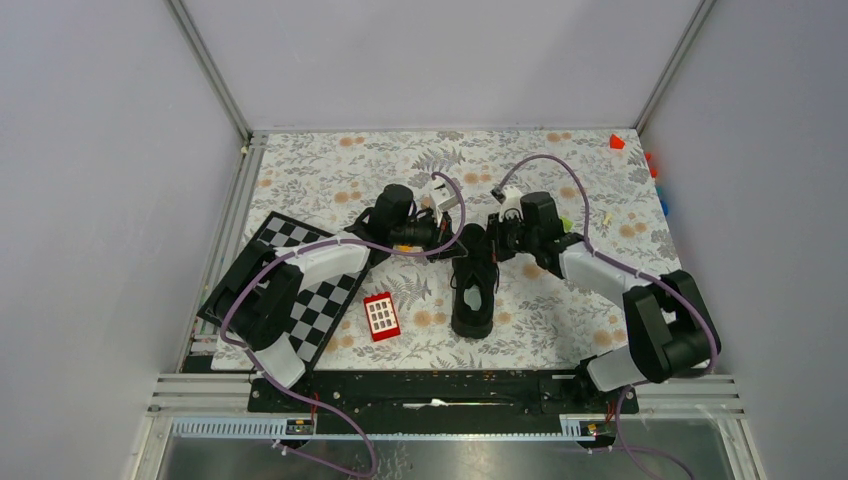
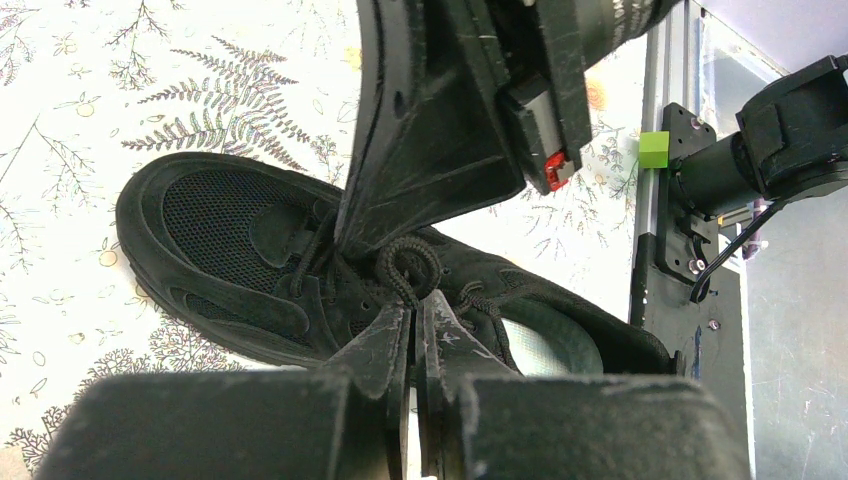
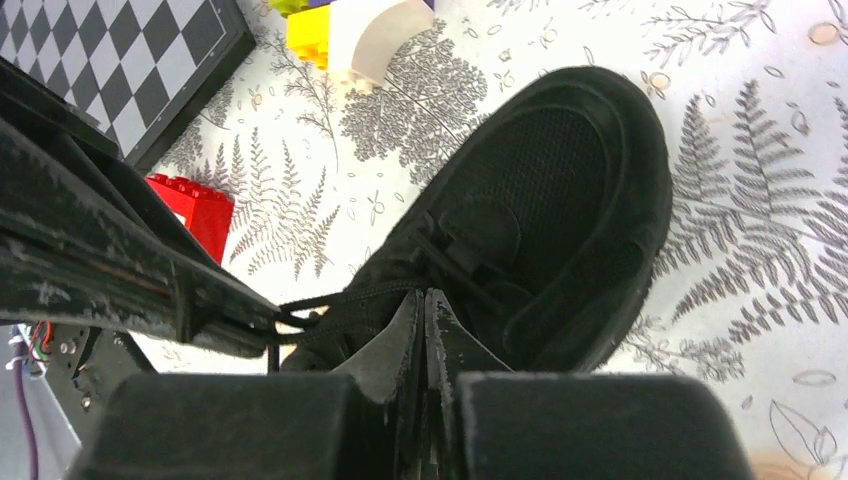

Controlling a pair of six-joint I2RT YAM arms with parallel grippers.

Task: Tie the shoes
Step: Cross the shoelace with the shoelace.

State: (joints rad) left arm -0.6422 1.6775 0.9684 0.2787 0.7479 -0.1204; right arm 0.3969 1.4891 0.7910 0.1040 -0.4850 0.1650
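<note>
The table [image 1: 330, 165] wears a floral cloth and fills the walled cell. At its left edge lies a chessboard [image 1: 335, 305], set askew, with the left arm [image 1: 320, 258] stretched across it. The right arm [image 1: 600, 270] reaches in from the other side.

The sneaker [image 1: 473, 300] lies between them at the middle of the table, sole down. Its heel points toward the arm bases and its toe toward the far side. Both grippers meet over its forward half and crowd the lacing from either side. In each wrist view the other gripper's black body covers part of the shoe.

The left gripper [image 2: 415, 300] has its fingers pressed together right under a curl of the laces [image 2: 408, 265]. From the right wrist, a thin strand runs taut from that gripper's tip to the shoe, so it grips the lace. The right gripper [image 3: 425, 300] is also pinched tight, its tips down on the tongue area. Whether any lace is caught between them I cannot tell.

A red brick [image 1: 382, 316] lies just left of the heel, apart from the shoe and near the chessboard's corner. A green block [image 1: 566, 224] lies beside the right arm. A yellow block [image 3: 307, 35] touches a white arch block [image 3: 375, 30] to the left of the shoe's front half. A small red block [image 1: 617, 141] lies in the far right corner, well apart.
</note>
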